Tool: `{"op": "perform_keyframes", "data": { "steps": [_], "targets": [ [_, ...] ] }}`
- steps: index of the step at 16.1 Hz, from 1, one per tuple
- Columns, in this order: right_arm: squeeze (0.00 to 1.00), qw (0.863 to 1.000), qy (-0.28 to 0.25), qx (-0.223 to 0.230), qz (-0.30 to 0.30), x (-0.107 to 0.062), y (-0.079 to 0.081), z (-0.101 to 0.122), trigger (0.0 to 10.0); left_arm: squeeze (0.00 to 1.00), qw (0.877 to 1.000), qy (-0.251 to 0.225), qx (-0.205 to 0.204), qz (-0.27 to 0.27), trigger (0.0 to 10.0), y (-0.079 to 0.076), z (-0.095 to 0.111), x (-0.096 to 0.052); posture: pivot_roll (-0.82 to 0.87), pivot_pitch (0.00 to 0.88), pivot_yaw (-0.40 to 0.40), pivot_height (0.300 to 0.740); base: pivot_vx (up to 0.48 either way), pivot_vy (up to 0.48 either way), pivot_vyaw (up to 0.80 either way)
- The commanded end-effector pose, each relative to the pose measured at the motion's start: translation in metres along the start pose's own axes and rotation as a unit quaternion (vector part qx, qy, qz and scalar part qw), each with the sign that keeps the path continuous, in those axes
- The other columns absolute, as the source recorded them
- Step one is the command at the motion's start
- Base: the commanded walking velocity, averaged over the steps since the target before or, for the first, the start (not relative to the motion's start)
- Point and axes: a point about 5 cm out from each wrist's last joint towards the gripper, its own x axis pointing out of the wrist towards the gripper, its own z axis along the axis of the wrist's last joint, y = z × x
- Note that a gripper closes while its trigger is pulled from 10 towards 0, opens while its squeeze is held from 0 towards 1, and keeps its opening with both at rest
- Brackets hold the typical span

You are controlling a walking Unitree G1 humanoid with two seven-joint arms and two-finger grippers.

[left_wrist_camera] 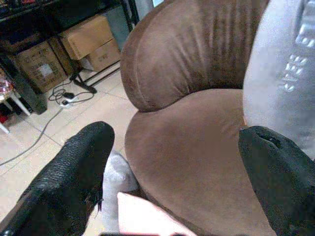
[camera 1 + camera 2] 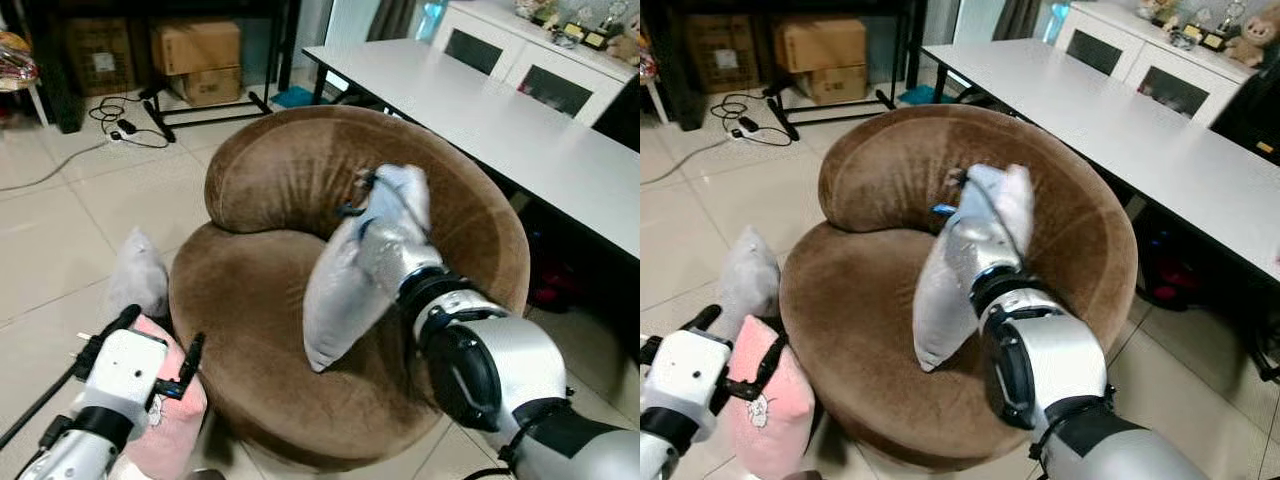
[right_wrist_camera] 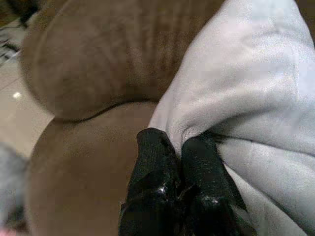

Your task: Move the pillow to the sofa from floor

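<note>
On the tiled floor (image 2: 60, 250) at far left, lying beside the round brown sofa (image 2: 260, 310): a second grey pillow (image 2: 138, 272) and a pink cushion (image 2: 768, 400), both just beside the seat's edge. Hovering over the pink cushion, left gripper (image 2: 160, 350), jaws standing wide open and holding nothing, black fingers (image 1: 74, 172) well apart in the wrist view with the sofa's seat between them. Hanging above the middle of the seat, grey pillow (image 2: 345, 290), pinched by one upper corner and drooping, lower corner looking close to or touching the seat. Gripping that corner, right gripper (image 3: 179, 147), jaws closed tight on a fold of the grey fabric near the backrest. Standing off at right, long white desk (image 2: 520, 120), well apart from the work. Judging the step in hand as the set-down: lowering until the pillow's weight is resting on the seat, leaning it toward the backrest, then opening the jaws fully and backing away without snagging the fold or dragging it off.
</note>
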Motion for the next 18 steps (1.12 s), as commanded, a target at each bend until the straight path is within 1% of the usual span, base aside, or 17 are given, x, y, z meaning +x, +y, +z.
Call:
{"op": "perform_keyframes", "data": {
  "steps": [1,2,3,4,5,6,7,8,10,11,12,13,14,15,16,17,18],
  "targets": [
    [0.00,0.999,-0.029,-0.011,0.016,-0.001,0.002,0.019,10.0,0.00,1.000,-0.003,-0.002,-0.002,10.0,-0.003,0.003,-0.002,0.25,0.000,-0.223,0.740,0.000,0.000,0.00],
    [0.29,0.998,-0.041,-0.014,0.042,-0.002,0.007,0.026,10.0,0.00,1.000,-0.002,-0.002,0.002,10.0,-0.003,0.003,-0.003,0.25,0.000,-0.229,0.740,0.000,0.000,0.00],
    [0.82,0.997,-0.045,-0.010,0.054,-0.003,0.011,0.029,10.0,0.00,1.000,-0.001,-0.002,0.004,10.0,-0.003,0.003,-0.004,0.25,0.000,-0.231,0.740,0.000,0.000,0.00],
    [1.00,0.996,-0.052,-0.007,0.069,-0.004,0.014,0.034,10.0,0.00,1.000,0.000,-0.003,0.006,10.0,-0.004,0.004,-0.004,0.25,0.000,-0.234,0.740,0.000,0.000,0.00],
    [1.00,0.995,-0.059,-0.002,0.076,-0.005,0.017,0.040,10.0,0.00,1.000,0.000,-0.003,0.009,10.0,-0.004,0.004,-0.005,0.25,0.000,-0.239,0.740,0.000,0.000,0.00],
    [1.00,0.995,-0.070,-0.015,0.067,-0.006,0.017,0.045,10.0,0.00,1.000,0.000,-0.003,0.013,10.0,-0.004,0.004,-0.005,0.25,0.000,-0.240,0.740,0.000,0.000,0.00],
    [1.00,0.993,-0.091,-0.061,0.049,-0.007,0.017,0.050,10.0,0.00,1.000,0.000,-0.002,0.016,10.0,-0.004,0.004,-0.004,0.25,0.000,-0.243,0.740,0.000,0.000,0.00],
    [1.00,0.989,-0.104,-0.092,0.046,-0.007,0.017,0.053,10.0,0.00,1.000,0.000,-0.002,0.019,10.0,-0.004,0.004,-0.004,0.25,0.000,-0.244,0.740,0.000,0.000,0.00],
    [1.00,0.988,-0.111,-0.094,0.055,-0.008,0.019,0.056,10.0,0.00,1.000,-0.001,0.000,0.022,10.0,-0.003,0.005,-0.003,0.25,0.000,-0.245,0.740,0.000,0.000,0.00],
    [1.00,0.985,-0.123,-0.100,0.069,-0.009,0.021,0.061,10.0,0.00,1.000,-0.001,0.002,0.028,10.0,-0.003,0.005,-0.003,0.25,0.000,-0.246,0.740,0.000,0.000,0.00],
    [1.00,0.979,-0.136,-0.122,0.086,-0.010,0.021,0.063,10.0,0.00,0.999,0.000,0.003,0.037,10.0,-0.002,0.004,-0.001,0.25,0.000,-0.247,0.740,0.000,0.000,0.00],
    [1.00,0.976,-0.141,-0.137,0.091,-0.009,0.020,0.062,10.0,0.00,0.999,-0.001,0.002,0.044,10.0,-0.002,0.004,-0.001,0.25,0.000,-0.250,0.740,0.000,0.000,0.00],
    [1.00,0.972,-0.137,-0.146,0.124,-0.007,0.015,0.054,10.0,0.00,0.997,-0.003,-0.011,0.071,10.0,0.001,0.003,0.002,0.24,0.000,-0.244,0.740,0.000,0.000,0.00],
    [0.00,0.972,-0.124,-0.132,0.151,-0.003,0.000,0.043,10.0,0.00,0.994,-0.017,-0.048,0.101,10.0,0.003,0.006,0.011,0.21,0.000,-0.227,0.740,0.000,0.000,0.00],
    [0.00,0.971,-0.124,-0.134,0.157,-0.002,-0.008,0.039,10.0,0.00,0.993,-0.022,-0.057,0.106,10.0,0.003,0.007,0.015,0.20,0.000,-0.216,0.740,0.000,0.000,0.00],
    [0.00,0.970,-0.127,-0.137,0.157,-0.002,-0.011,0.037,10.0,0.00,0.992,-0.023,-0.057,0.107,10.0,0.003,0.007,0.017,0.20,0.000,-0.211,0.740,0.000,0.000,0.00],
    [0.00,0.970,-0.124,-0.120,0.170,0.000,-0.027,0.032,10.0,0.00,0.992,-0.029,-0.063,0.109,10.0,0.003,0.008,0.024,0.16,0.000,-0.187,0.740,0.000,0.000,0.00]
  ]
}}
